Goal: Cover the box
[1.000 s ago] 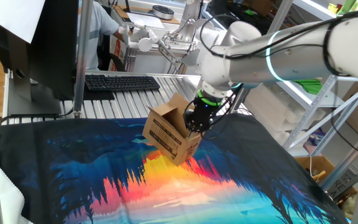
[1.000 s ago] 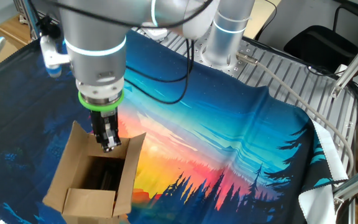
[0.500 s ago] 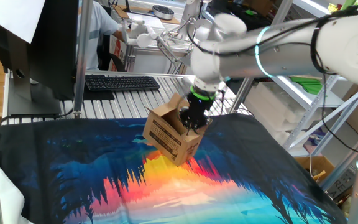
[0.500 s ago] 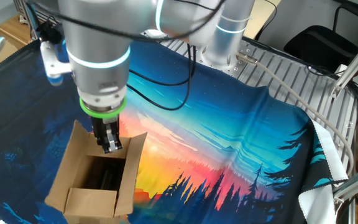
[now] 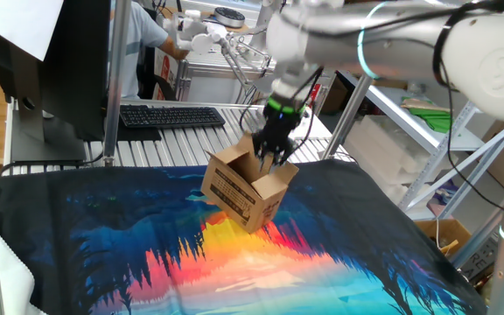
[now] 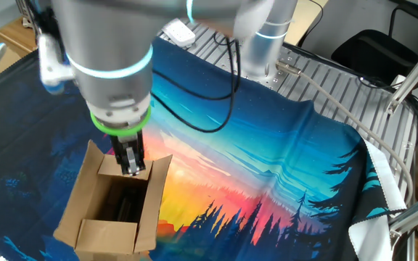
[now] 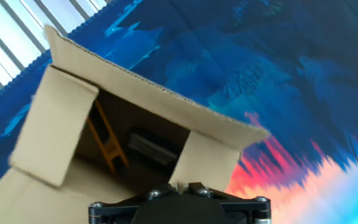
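A small brown cardboard box (image 5: 245,185) with black print on its side sits on a bright cloth (image 5: 234,254) painted with dark trees and an orange sunset. The box is open at the top, and its four flaps stick up or lean outward. Something dark and something yellow lie inside the box.

Just above the box hangs the robot's black two-finger gripper (image 6: 131,166), pointing straight down over the flap on the box's far side. The fingers look close together, but I cannot tell if they are shut or a bit open. They hold nothing.

To cover the box well, I think the gripper should push one flap down flat at a time, pressing near the flap's free edge. It should push softly, because the box is light and may slide or tip.

Behind the box is a black keyboard (image 5: 171,115) on a table of metal slats (image 5: 191,144). It is well away from the box. The other flaps standing up are what could get in the way.
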Action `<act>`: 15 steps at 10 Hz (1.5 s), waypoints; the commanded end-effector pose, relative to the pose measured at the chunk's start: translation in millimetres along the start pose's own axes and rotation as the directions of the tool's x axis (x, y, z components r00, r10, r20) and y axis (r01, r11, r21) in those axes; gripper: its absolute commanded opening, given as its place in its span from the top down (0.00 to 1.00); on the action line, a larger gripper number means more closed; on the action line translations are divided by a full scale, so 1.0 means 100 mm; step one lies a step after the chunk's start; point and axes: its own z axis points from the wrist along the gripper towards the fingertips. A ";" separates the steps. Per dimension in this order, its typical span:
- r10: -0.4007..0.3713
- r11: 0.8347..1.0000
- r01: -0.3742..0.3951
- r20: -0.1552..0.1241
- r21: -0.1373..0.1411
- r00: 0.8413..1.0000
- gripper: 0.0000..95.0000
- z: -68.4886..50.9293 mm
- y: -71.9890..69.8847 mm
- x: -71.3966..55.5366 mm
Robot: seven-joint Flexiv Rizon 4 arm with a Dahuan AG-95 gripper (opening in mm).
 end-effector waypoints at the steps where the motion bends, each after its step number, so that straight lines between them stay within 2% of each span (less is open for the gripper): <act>1: -0.074 0.997 0.074 0.011 0.011 0.997 0.80 -0.16 -0.03 0.01; 2: -0.105 0.994 0.105 0.021 0.024 0.994 0.80 -0.20 -0.02 -0.02; 4: -0.130 0.991 0.129 0.032 0.030 0.991 0.80 -0.22 -0.02 -0.09; 6: -0.189 0.982 0.188 0.043 0.026 0.981 0.80 -0.19 -0.03 -0.25; 8: -0.225 0.974 0.224 0.037 0.030 0.974 0.80 -0.20 -0.05 -0.42; 9: -0.241 0.970 0.240 0.033 0.030 0.970 0.80 -0.23 -0.05 -0.53; 15: -0.278 0.960 0.277 0.038 0.030 0.960 0.80 -0.44 -0.04 -0.94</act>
